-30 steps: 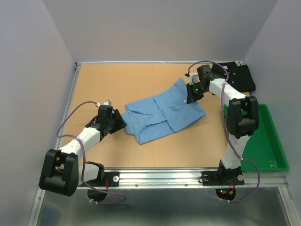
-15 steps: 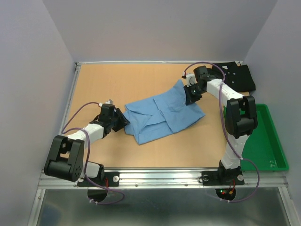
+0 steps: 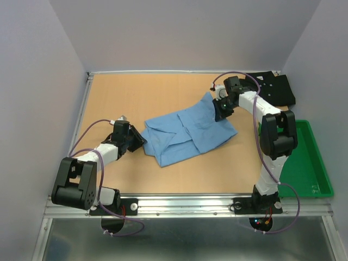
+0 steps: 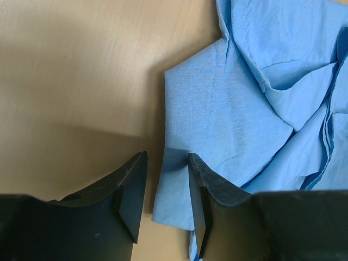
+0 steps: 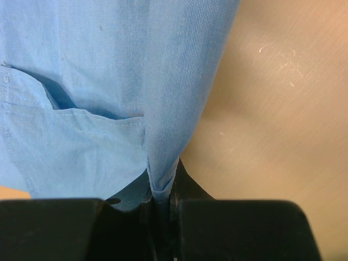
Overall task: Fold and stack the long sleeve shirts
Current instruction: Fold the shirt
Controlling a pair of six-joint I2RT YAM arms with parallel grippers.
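Blue shirt partly folded, a claw at each end; black shirt not yet stacked.

Top view: blue shirt (image 3: 187,130) lies rumpled and partly doubled over on the table (image 3: 136,98) between the claws, with the left claw (image 3: 136,141) at its near-left corner and the right claw (image 3: 220,111) at its far-right edge. The black shirt (image 3: 277,89) lies beyond the right claw, well apart. Left wrist view: jaws half open, straddling the shirt's hem, cloth between them but not pinched. Right wrist view: jaws clamped on a ridge of blue cloth, the rest spread ahead. Judged: the first fold is unfinished; the black shirt and stacking remain.
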